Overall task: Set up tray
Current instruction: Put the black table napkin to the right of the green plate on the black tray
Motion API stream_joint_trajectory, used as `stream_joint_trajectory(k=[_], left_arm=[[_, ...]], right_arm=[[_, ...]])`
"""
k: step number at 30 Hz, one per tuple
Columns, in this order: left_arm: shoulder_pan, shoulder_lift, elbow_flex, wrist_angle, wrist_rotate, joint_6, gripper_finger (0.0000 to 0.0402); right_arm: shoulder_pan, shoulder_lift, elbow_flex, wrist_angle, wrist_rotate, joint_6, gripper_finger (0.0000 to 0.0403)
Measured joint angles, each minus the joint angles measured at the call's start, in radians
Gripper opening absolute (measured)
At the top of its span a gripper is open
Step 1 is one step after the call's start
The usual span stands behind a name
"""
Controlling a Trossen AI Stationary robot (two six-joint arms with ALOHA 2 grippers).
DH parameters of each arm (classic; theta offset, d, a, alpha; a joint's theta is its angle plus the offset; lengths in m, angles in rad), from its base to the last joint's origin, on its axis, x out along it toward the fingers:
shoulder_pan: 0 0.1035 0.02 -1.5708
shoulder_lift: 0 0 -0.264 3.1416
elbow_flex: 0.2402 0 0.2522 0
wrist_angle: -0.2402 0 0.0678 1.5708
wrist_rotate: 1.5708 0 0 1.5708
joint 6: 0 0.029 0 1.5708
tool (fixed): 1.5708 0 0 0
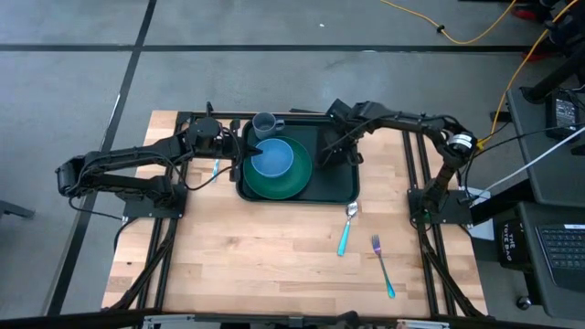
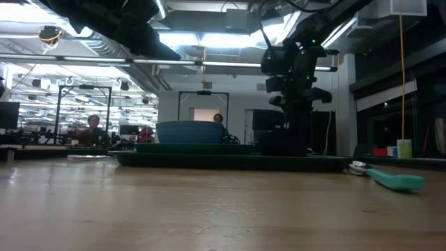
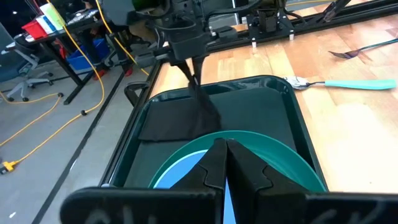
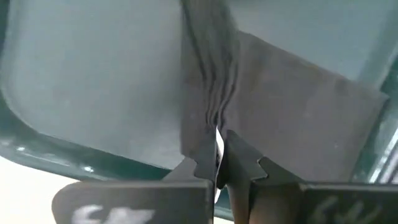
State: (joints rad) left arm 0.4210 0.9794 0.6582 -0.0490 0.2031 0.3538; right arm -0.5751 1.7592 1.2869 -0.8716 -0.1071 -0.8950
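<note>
The dark green tray [image 1: 344, 188] lies at the table's far middle. On its left half a round green plate [image 1: 294, 183] carries a blue bowl [image 1: 272, 158]. A black napkin [image 3: 173, 123] lies on the tray's right half, and my right gripper [image 4: 219, 149] is shut on it. A ridge of the cloth rises to the fingers, while its edges rest on the tray's floor. My left gripper [image 3: 225, 152] hangs shut above the plate's left side and touches nothing. My right gripper pinches a raised fold of the napkin [image 4: 214, 118] between its two fingers, several gathered layers. The fingers come from above, pointing steeply down. The cloth puckers into pleats at the fingers, and the napkin's flat parts [image 4: 298, 112] lie on the tray's floor.
A grey-blue cup [image 1: 265, 123] stands at the tray's far left corner. A blue-handled utensil [image 1: 217, 167] lies left of the tray. A teal-handled spoon [image 1: 346, 230] and a fork [image 1: 383, 265] lie on the wood near the tray's near right corner.
</note>
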Motion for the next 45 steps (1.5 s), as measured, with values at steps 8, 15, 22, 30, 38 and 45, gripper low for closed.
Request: stream_joint_trajectory(k=[8, 15, 22, 30, 38, 45], left_arm=[[0.000, 0.000, 0.000, 0.000, 0.000, 0.000, 0.0003], [0.000, 0.000, 0.000, 0.000, 0.000, -0.022, 0.0003], [0.000, 0.000, 0.000, 0.000, 0.000, -0.047, 0.0003], [0.000, 0.000, 0.000, 0.005, 0.001, -0.055, 0.0003], [0.000, 0.000, -0.001, 0.032, 0.001, -0.055, 0.0003], [0.000, 0.000, -0.001, 0.032, 0.001, -0.053, 0.0003]], right_arm=[[0.051, 0.000, 0.000, -0.011, -0.025, 0.017, 0.0017], [0.066, 0.000, 0.000, -0.037, -0.025, 0.038, 0.0017], [0.066, 0.000, -0.008, -0.037, -0.019, 0.051, 0.0017], [0.069, 0.000, -0.140, 0.071, -0.018, 0.053, 0.0017], [0.069, 0.000, -0.180, 0.127, -0.018, 0.056, 0.0017], [0.069, 0.000, -0.180, 0.115, -0.018, 0.117, 0.0033]])
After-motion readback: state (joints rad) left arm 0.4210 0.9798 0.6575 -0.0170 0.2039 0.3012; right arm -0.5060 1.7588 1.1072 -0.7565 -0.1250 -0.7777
